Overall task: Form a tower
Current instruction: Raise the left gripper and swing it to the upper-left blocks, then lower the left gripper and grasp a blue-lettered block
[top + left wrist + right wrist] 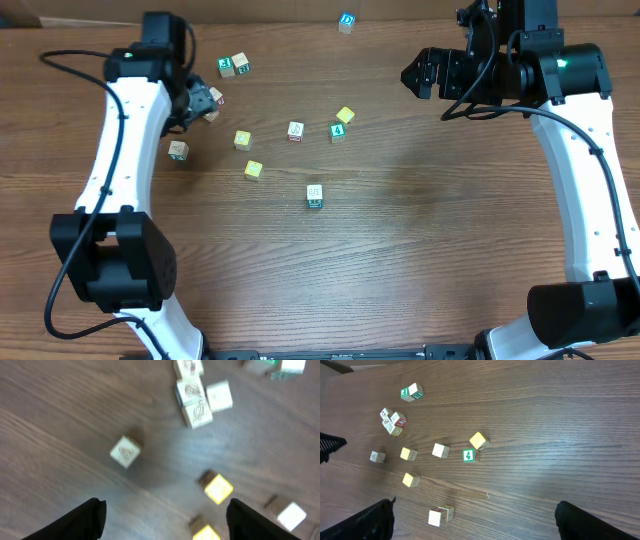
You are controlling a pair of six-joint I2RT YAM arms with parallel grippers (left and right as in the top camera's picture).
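Peeking from behind the left arm point(128, 125), the tower point(212, 100) is hard to make out; both jaws are open, empty.

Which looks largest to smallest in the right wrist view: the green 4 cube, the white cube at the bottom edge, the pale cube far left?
1. white cube, which seems nearest the camera
2. green 4 cube
3. pale cube, farthest back
Nearness may explain the whole difference, so true sizes stay unsure.
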